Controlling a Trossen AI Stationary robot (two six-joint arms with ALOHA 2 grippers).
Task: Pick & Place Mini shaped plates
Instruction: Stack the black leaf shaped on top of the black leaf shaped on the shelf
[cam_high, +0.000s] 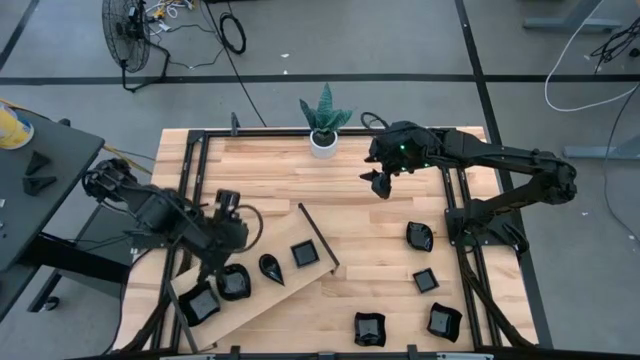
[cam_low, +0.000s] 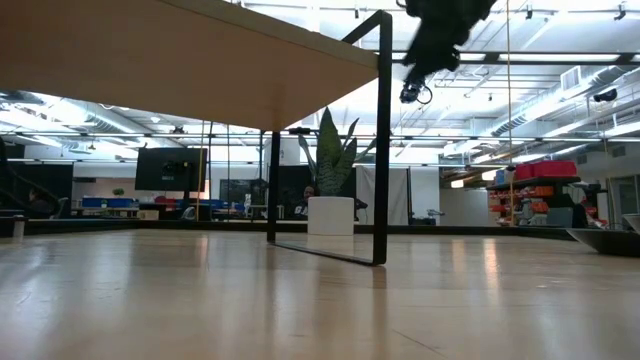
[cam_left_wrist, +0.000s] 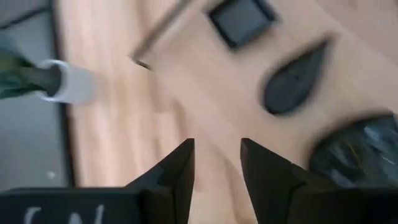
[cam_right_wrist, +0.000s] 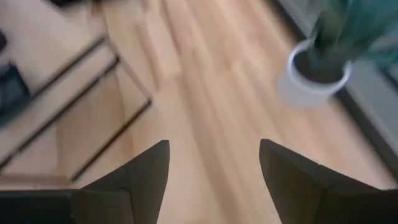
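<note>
Four mini shaped plates sit on the raised wooden board (cam_high: 262, 300) at my left: a square one (cam_high: 305, 254), a teardrop (cam_high: 270, 267), a rounded one (cam_high: 234, 282), another square (cam_high: 200, 303). Four more lie on the bare table (cam_high: 380, 235) at right: (cam_high: 419, 237), (cam_high: 426, 280), (cam_high: 444, 321), (cam_high: 369, 328). So I'd call it roughly half done, if the board is the goal. My left gripper (cam_high: 222, 238) hangs over the board just beside the rounded plate, jaws partly apart, nothing between them in the wrist view. My right gripper (cam_high: 382, 184) is high near the white pot with plant (cam_high: 323, 140), jaws spread wide, empty, well apart from the remaining plates.
</note>
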